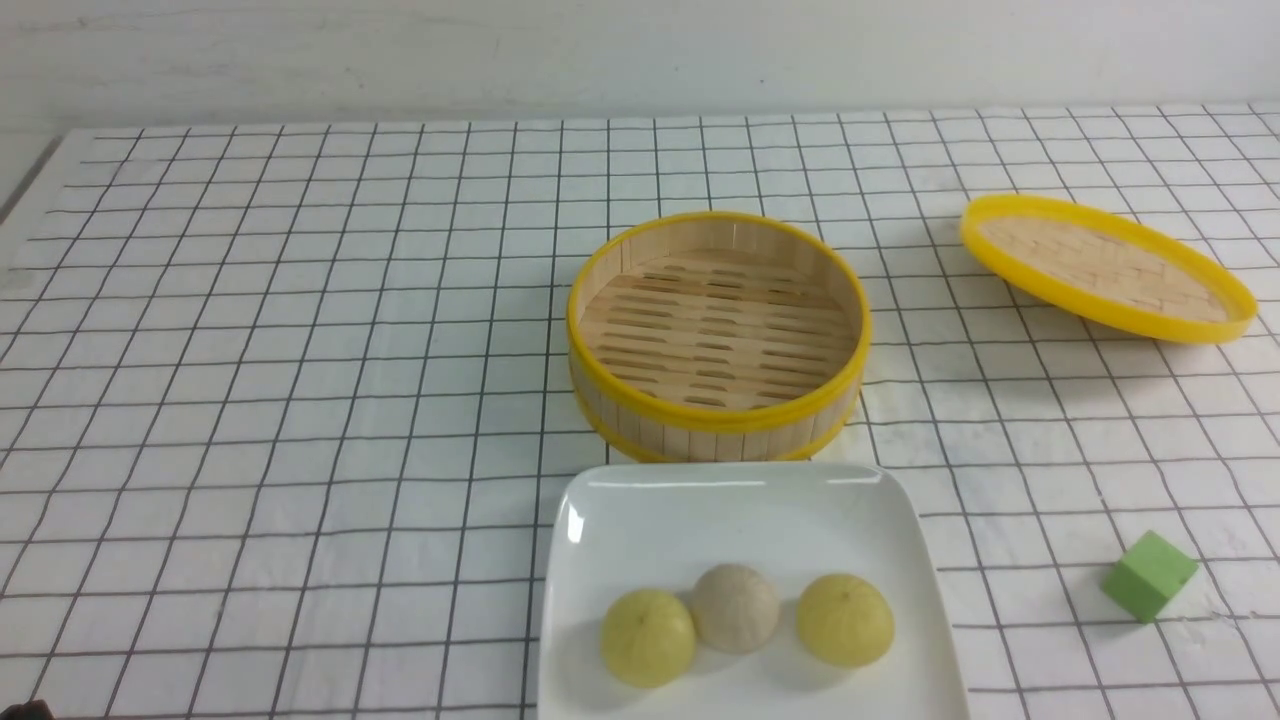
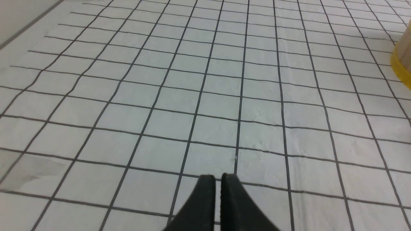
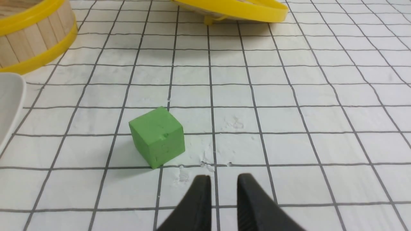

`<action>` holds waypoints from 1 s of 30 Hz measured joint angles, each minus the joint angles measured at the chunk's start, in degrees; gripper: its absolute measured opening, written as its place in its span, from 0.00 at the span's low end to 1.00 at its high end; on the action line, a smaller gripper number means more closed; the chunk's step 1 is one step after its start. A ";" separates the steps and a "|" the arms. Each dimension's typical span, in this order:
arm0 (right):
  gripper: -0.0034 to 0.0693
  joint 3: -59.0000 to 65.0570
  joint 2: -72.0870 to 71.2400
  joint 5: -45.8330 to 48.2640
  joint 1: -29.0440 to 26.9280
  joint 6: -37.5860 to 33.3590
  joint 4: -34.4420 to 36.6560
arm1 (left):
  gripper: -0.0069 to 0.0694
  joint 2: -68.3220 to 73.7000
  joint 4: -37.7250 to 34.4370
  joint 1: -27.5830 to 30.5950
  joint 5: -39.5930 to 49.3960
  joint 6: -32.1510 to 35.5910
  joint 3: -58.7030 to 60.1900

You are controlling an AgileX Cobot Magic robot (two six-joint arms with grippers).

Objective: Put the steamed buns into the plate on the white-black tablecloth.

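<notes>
The bench is covered by a white-black tablecloth (image 1: pixel 300 400). The steamer (image 1: pixel 718 335) has nothing in it, and its lid (image 1: pixel 1105 266) lies apart on the cloth. The plate (image 1: pixel 740 520) holds three buns (image 1: pixel 738 607) in a row. A green cube (image 1: pixel 1150 575) sits on the cloth. The left end effector (image 2: pixel 218 179) looks clenched on nothing. The right end effector (image 3: pixel 223 181) is a little released, maybe.
</notes>
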 joint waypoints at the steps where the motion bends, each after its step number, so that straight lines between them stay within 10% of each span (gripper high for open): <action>1: 0.25 0.00 0.00 0.00 0.00 0.00 0.00 | 0.16 0.00 0.00 0.00 0.00 0.00 0.00; 30: 0.29 0.00 0.00 0.00 0.00 0.00 0.00 | 0.18 0.00 0.05 0.00 0.00 0.00 0.00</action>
